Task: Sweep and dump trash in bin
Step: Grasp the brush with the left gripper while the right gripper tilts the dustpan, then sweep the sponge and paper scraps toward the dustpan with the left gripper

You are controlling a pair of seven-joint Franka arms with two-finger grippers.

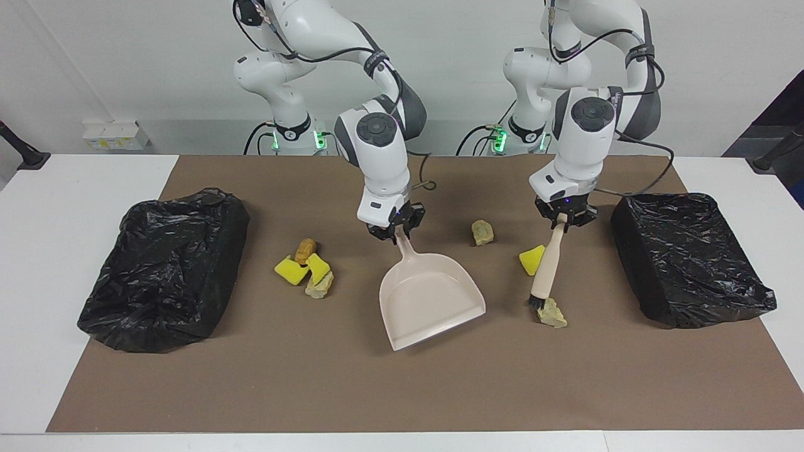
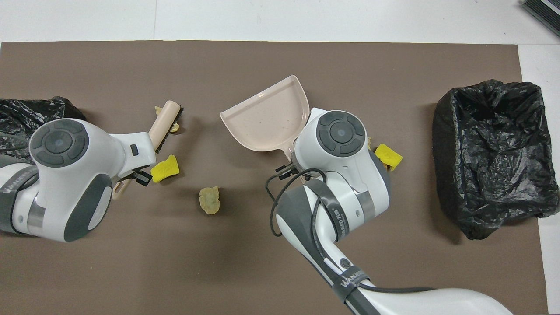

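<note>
My right gripper [image 1: 396, 230] is shut on the handle of the beige dustpan [image 1: 432, 295], whose mouth is angled toward the left arm's end of the table. My left gripper [image 1: 563, 220] is shut on the beige-handled brush [image 1: 545, 270]. Its bristles touch a pale beige chunk [image 1: 553, 314] of trash. A yellow sponge piece [image 1: 532, 258] lies beside the brush handle, and another beige chunk [image 1: 482, 232] lies nearer the robots. A cluster of trash, a brown lump [image 1: 304, 250], two yellow pieces [image 1: 289, 271] and a beige chunk [image 1: 319, 285], lies beside the dustpan toward the right arm's end.
Two bins lined with black bags stand on the brown mat: one bin [image 1: 163, 270] at the right arm's end, the other bin [image 1: 688, 257] at the left arm's end. In the overhead view the dustpan [image 2: 267, 122] lies between the brush [image 2: 164, 124] and the arm-covered cluster.
</note>
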